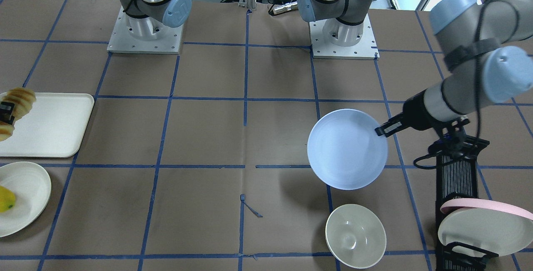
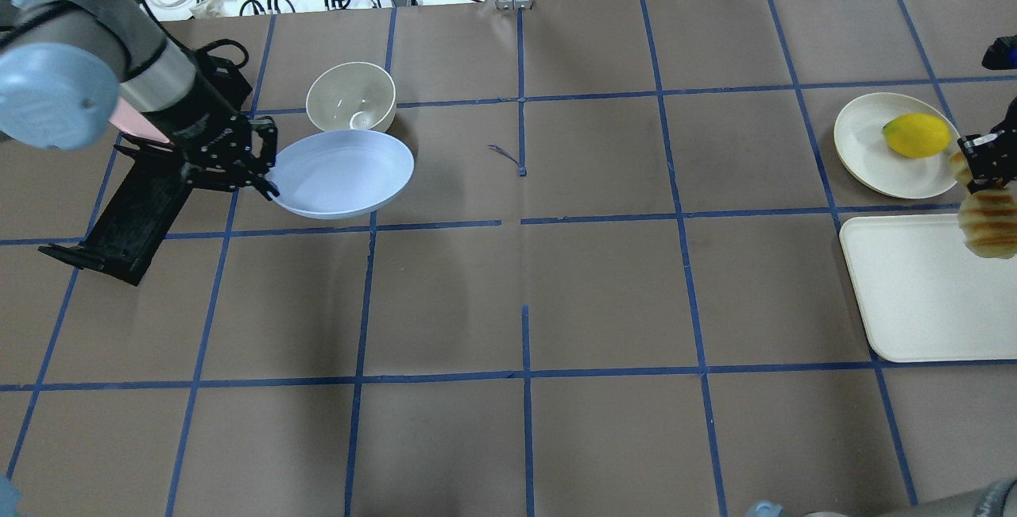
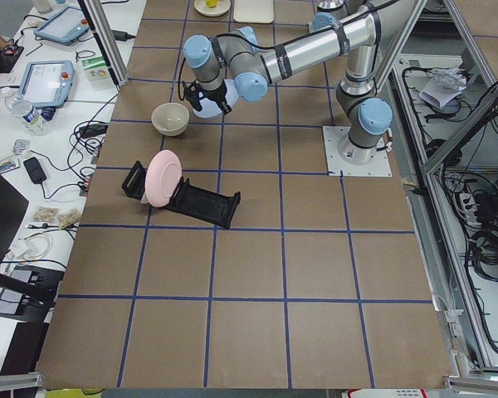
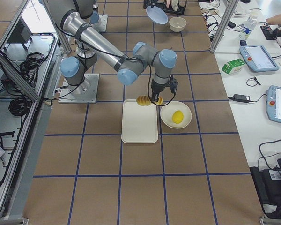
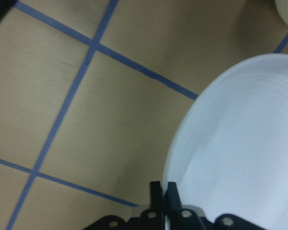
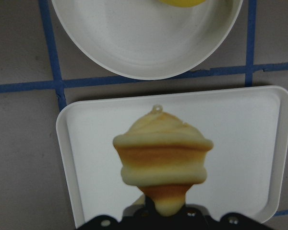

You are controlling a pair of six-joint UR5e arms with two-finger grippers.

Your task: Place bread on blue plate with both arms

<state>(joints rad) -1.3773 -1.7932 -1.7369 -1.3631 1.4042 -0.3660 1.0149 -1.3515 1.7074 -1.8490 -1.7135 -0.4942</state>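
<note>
Pinching the blue plate's (image 2: 342, 174) rim in the left claw (image 2: 268, 187), aloft near the worktop's far left corner; clamping the bread (image 2: 989, 223) in the right claw (image 2: 982, 171) above the tray (image 2: 914, 302) at the right edge.

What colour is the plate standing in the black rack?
The plate is cream with a pink rim, seen best in the exterior front-facing view.

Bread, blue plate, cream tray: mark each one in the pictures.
bread (image 6: 162, 158), right wrist view, middle of the loaf.
blue plate (image 1: 345, 150), front-facing view, bare centre.
cream tray (image 2: 922, 295), overhead view, bare surface.
</note>
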